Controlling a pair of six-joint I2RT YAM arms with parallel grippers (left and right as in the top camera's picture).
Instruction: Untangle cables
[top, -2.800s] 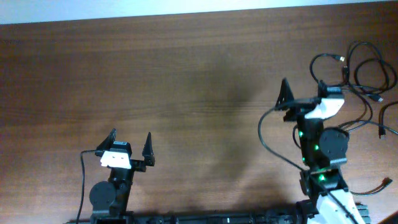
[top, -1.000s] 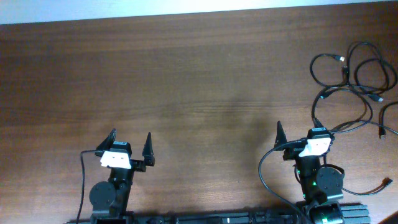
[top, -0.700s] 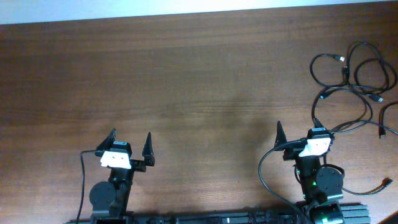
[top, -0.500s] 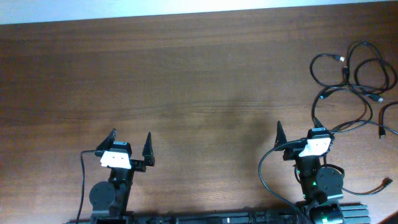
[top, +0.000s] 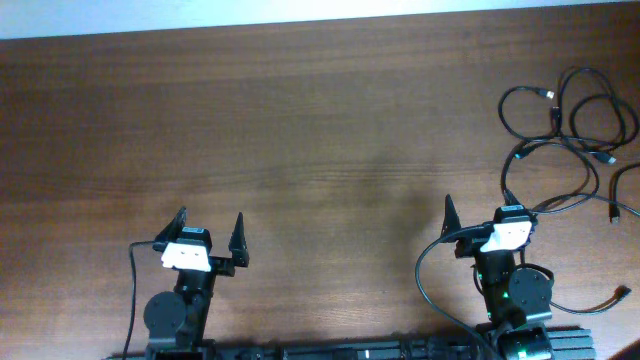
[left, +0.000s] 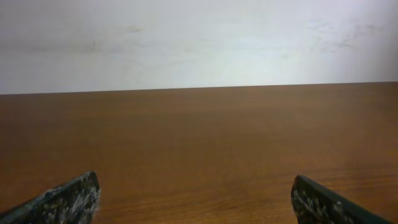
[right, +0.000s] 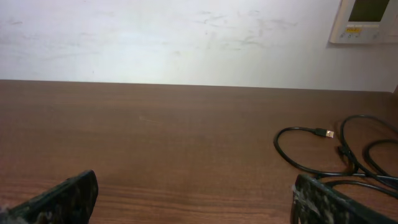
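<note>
Table (top: 300, 120) of dark brown wood fills nearly every view, with broad bare room across its left and middle. Behind its far edge stands a pale, scuffed wall (right: 186, 37). The left gripper (top: 210, 214) sits near the front edge, jaws spread wide and empty. The right gripper (top: 477, 200) is likewise spread and holds nothing. The cables (top: 553, 118) lie looped together at the far right of the table, close to its edge, ahead of the right gripper; some loops are cut off by the frame. A small wall panel (right: 367, 18) carries print too tiny to read.
</note>
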